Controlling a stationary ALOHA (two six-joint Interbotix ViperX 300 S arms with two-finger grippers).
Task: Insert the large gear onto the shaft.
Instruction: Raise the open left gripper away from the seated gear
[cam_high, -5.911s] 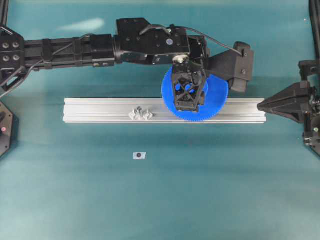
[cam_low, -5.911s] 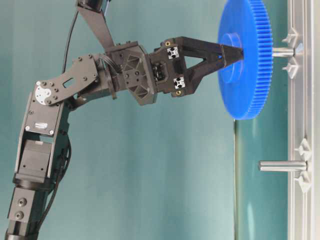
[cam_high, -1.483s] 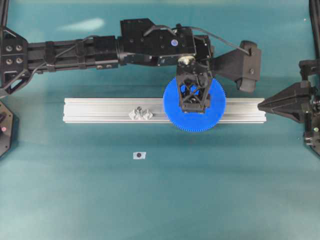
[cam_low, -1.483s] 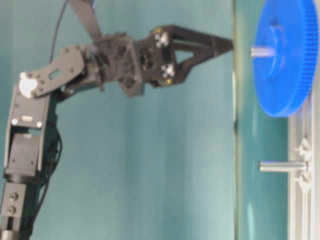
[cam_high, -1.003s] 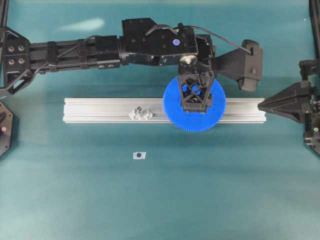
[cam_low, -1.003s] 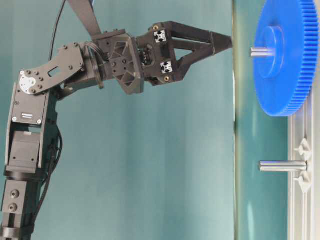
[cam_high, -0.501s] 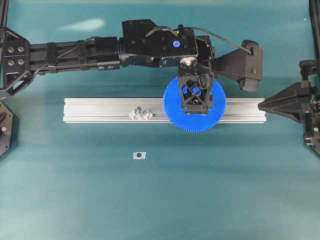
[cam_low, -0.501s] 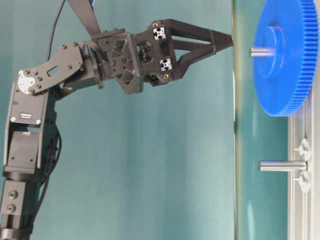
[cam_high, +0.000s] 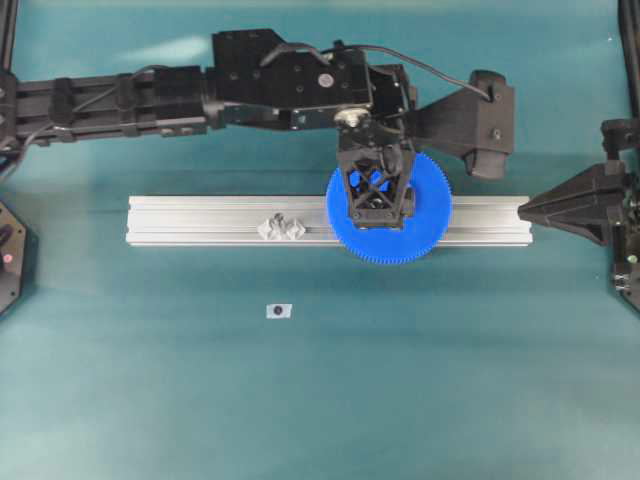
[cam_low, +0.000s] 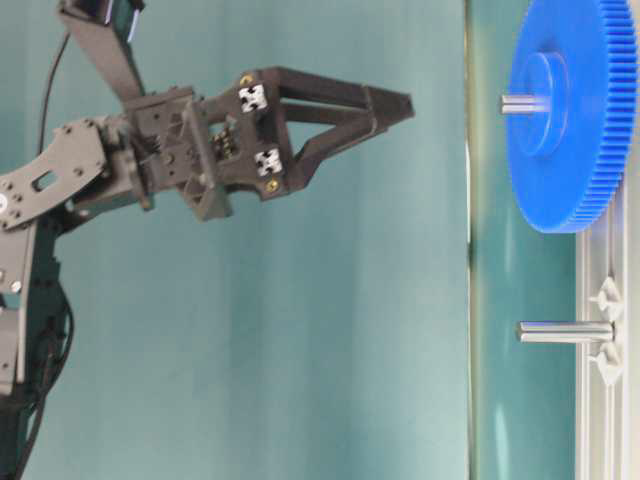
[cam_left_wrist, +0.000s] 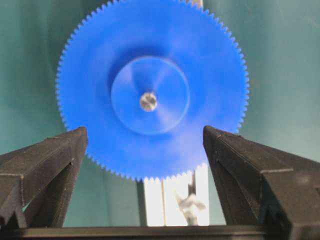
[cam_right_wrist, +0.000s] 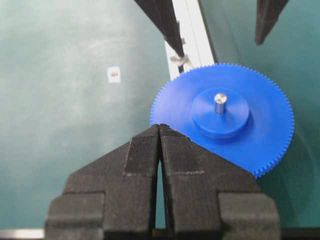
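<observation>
Teal surface (cam_high: 320, 400): flat, matte, carrying every item below.

Long silver aluminium rail (cam_high: 200, 220): lies lengthwise across the middle of the surface, nearer the far edge than the near one.

Left arm, black: reaches in from the left edge along the far side. Its left tool (cam_low: 395, 103) hangs above the gear, well apart from it, fingers spread wide with nothing between them.

Large gear, bright-blue flat plastic toothed wheel with a raised round hub (cam_high: 425, 235): seated on the rail toward its right end, level, with teeth overhanging both long sides of the rail.

Right tool, black (cam_right_wrist: 160, 131): parked at the right edge of the surface, tip just beside the rail's right end, fingers pressed together, empty.

Shaft, thin silver metal upright pin (cam_right_wrist: 220, 102): passes through the gear's centre hole, tip standing proud of the hub.

Second silver pin with diamond-shaped mounts (cam_high: 282, 228): on the rail, left of the gear, bare.

Small white tag with a dark dot (cam_high: 279, 311): on the surface, near side of the rail.
</observation>
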